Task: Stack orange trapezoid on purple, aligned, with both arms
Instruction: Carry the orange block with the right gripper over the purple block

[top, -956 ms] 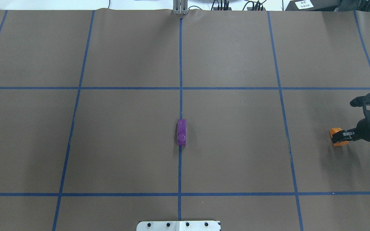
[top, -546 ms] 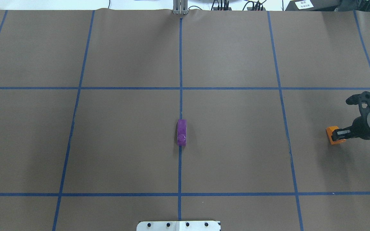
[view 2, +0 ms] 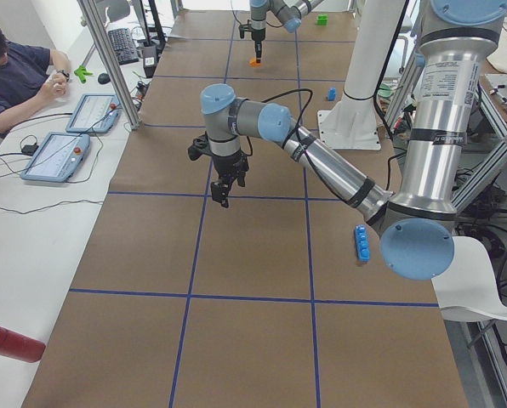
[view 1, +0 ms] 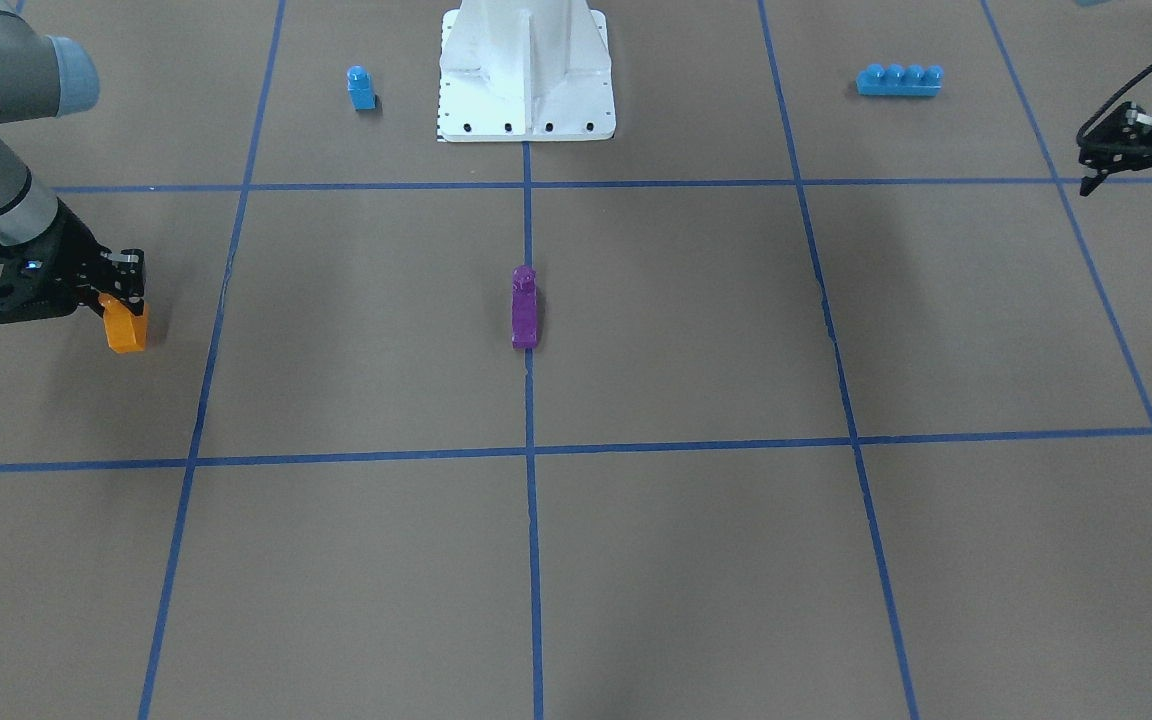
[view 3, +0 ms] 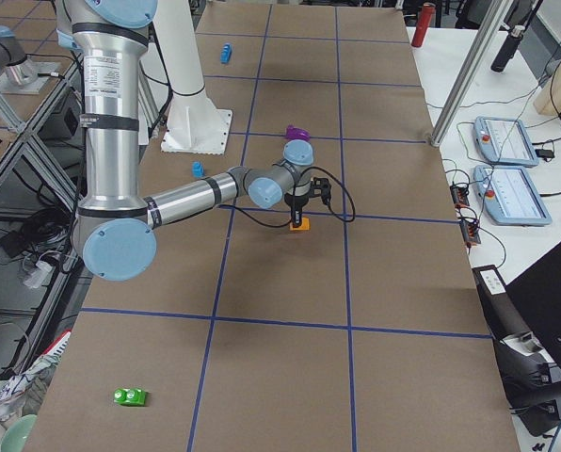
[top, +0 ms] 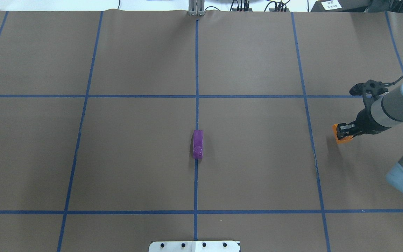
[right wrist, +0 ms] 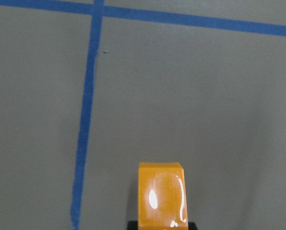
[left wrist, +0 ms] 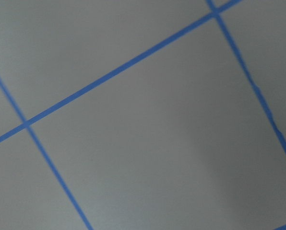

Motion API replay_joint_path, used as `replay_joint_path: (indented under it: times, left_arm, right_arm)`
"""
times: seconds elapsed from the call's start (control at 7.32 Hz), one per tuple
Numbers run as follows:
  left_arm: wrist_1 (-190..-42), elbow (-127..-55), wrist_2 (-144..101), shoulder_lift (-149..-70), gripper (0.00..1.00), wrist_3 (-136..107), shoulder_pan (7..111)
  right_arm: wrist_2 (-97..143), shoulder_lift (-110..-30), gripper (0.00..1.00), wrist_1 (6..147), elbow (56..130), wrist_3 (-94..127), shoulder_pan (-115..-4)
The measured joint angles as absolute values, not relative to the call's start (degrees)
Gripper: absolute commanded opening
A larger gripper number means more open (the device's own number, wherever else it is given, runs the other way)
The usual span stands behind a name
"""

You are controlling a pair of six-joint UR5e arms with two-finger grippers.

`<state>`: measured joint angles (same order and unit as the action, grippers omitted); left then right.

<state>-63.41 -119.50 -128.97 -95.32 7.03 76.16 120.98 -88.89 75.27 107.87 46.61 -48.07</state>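
Note:
The purple [top: 198, 144] brick lies on the centre blue line, alone and untouched, and also shows in the front view [view 1: 524, 306]. My right gripper [top: 345, 130] is shut on the orange trapezoid [top: 343, 140], which hangs just above the paper well to the right of the purple. In the right wrist view the orange trapezoid [right wrist: 161, 196] fills the bottom centre. My left gripper [view 1: 1136, 195] hovers far out on the other side, holding nothing, its fingers apart. It is out of the overhead view.
A small blue brick [view 1: 361, 88] and a long blue brick [view 1: 899, 80] lie either side of the white pedestal [view 1: 526, 70]. A green brick [view 3: 130, 396] sits near the table's right end. A person [view 2: 15, 68] sits at a side table with tablets.
My right gripper has carried the orange trapezoid leftward and a little farther from the robot, toward the purple. The left arm's cable and mount have left the overhead view's left edge.

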Motion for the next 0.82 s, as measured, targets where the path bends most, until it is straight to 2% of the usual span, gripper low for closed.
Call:
replay_joint_path:
  times: [0.55, 0.82]
  left_arm:
    - [-72.21, -118.13, -137.08, -87.38, 1.00, 7.11, 83.55]
    - [-73.35, -118.24, -137.74, -86.32, 1.00, 6.75, 83.81]
  right_arm:
    - [121.96, -68.02, 0.00, 95.41, 110.43, 58.66, -44.20]
    - [120.29, -59.64, 0.00, 98.56, 109.08, 66.32, -38.60]
